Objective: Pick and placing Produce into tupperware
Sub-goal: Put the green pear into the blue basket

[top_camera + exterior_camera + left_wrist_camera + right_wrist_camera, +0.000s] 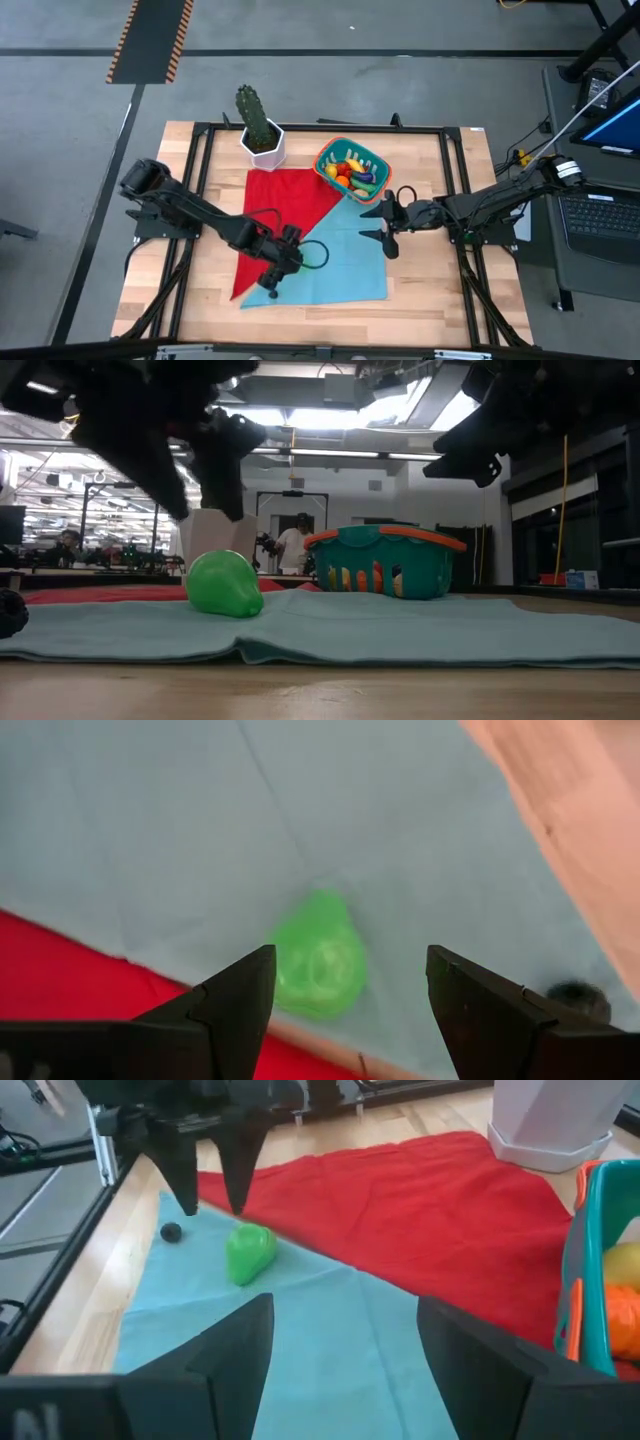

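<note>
High view: wooden bench (420, 290) at frame centre, carrying a red cloth (285, 195) overlapped by a light blue cloth (345, 255). Teal tupperware (352, 168) stood upper centre-right, already holding several pieces of produce. White pot with cactus (261, 135) sat just left of it. Left hand (276, 276) was at lower centre-left over the blue cloth's corner; right hand (388, 222) at centre-right, just below the tub, fingers apart and holding nothing.

Low view: green pear-shaped produce (224, 584) lay on the blue cloth, left of centre, with the tub (384, 563) behind it to the right and well apart. Left hand's dark fingers hung above the pear, not touching it.

Left wrist view: pear (320, 967) lay between the two spread fingers, lower centre, close to the seam with the red cloth. A small dark ball (578, 1000) sat at lower right near the cloth edge.

Right wrist view: pear (248, 1252) at centre-left, left hand above it, fingers apart, empty.

Risks, as judged: the rounded pear could roll or squirt out if pinched off-centre; fingers might snag the cloth and drag it.

Room: open cloth between pear and tub; the right hand stood near that path and the tub's rim needs clearing
</note>
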